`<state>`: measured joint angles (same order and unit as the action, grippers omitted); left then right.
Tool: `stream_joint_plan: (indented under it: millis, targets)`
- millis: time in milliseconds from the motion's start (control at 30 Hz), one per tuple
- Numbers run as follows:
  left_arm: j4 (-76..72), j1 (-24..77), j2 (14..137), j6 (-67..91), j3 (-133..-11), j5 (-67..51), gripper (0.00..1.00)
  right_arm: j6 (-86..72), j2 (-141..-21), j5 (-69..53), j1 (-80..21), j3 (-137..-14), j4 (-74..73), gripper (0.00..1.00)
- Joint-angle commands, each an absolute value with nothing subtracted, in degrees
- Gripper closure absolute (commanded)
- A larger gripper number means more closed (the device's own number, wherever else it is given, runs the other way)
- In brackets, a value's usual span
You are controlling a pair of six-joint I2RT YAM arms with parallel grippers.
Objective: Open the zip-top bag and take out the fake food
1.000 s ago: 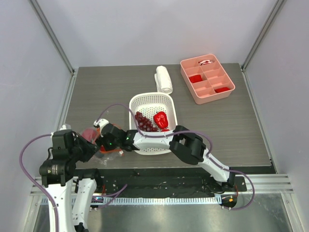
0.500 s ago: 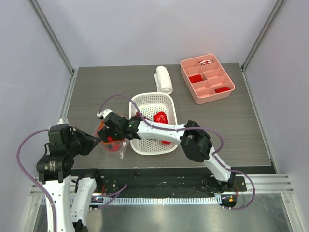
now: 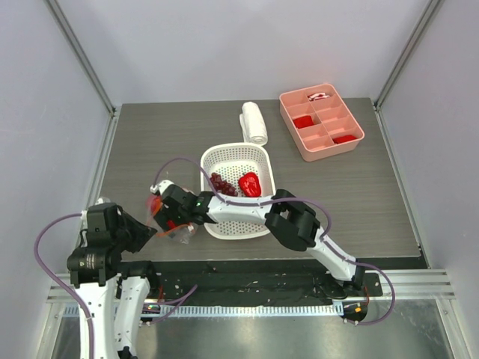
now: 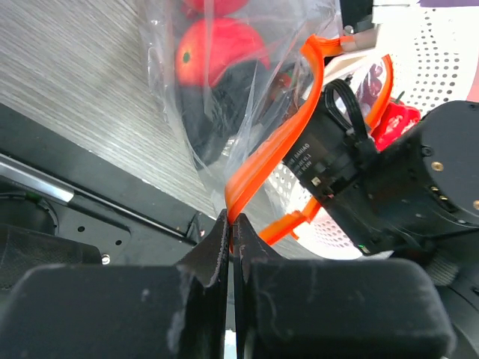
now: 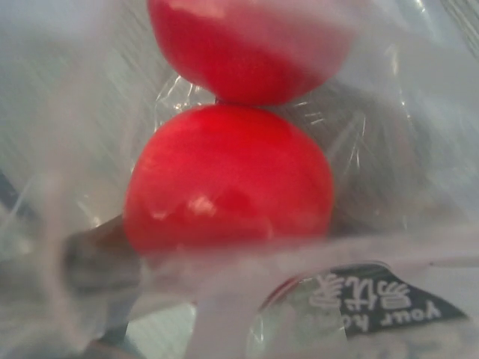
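The clear zip-top bag (image 3: 171,226) lies on the table left of the white basket (image 3: 258,161), its mouth open. My left gripper (image 3: 150,229) is shut on the bag's orange zip strip (image 4: 296,120), pinched between the fingertips (image 4: 218,233). My right gripper (image 3: 169,214) reaches into the bag's mouth; its black body (image 4: 374,179) shows with the strip looped around it. Plastic hides its fingers. Two glossy red fruits (image 5: 228,187) (image 5: 247,45) sit in the bag right before it. A dark grape bunch (image 3: 221,184) and a red fruit (image 3: 250,184) lie in the basket.
A pink divided tray (image 3: 352,112) with flat red pieces stands at the back right. A white roll (image 3: 254,122) lies behind the basket. The right arm stretches across the basket's near side. The table's black front edge runs close under the bag.
The right gripper and the bag rose up and to the right half a second ago, then came back down and left. The left gripper followed, still holding the strip.
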<state>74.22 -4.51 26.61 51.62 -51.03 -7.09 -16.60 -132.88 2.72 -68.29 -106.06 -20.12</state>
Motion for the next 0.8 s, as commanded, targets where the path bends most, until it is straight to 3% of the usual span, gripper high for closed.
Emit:
stream_joint_plan:
  millis: [0,133,200,233,267,300,367,533,767]
  targets:
    - [74.62,-4.40,25.84,50.36,-50.19,-5.19,1.00,-15.38,-131.84,5.27,-67.94,-102.14,-8.02,0.01]
    - [74.44,-4.48,25.58,50.71,-49.40,-5.36,1.00,-13.89,-129.55,7.03,-67.85,-97.92,-2.03,0.03]
    - [74.62,-4.48,25.49,50.54,-49.39,-5.27,1.00,-13.01,-128.07,6.95,-67.76,-97.82,-2.55,0.11]
    - [74.53,-4.40,25.40,50.45,-49.48,-5.19,1.00,-12.49,-127.62,6.60,-67.85,-97.74,-2.81,0.18]
    - [74.44,-4.39,25.31,50.45,-49.48,-5.10,1.00,-12.39,-126.92,6.07,-67.85,-98.00,-4.12,0.51]
    - [74.36,-4.48,25.40,50.45,-49.40,-5.10,1.00,-12.57,-125.96,5.28,-67.68,-98.26,-5.09,0.61]
    - [73.92,-4.48,25.31,50.27,-49.04,-5.18,1.00,-12.66,-124.55,4.14,-67.85,-98.09,-7.37,0.70]
    - [73.04,-4.39,26.01,49.49,-49.13,-4.66,1.00,-13.71,-117.44,4.22,-67.94,-96.07,-12.47,0.83]
    - [69.09,-4.39,29.87,48.26,-52.55,-4.57,1.00,-14.33,-108.21,-5.77,-67.76,-92.82,-17.93,0.84]
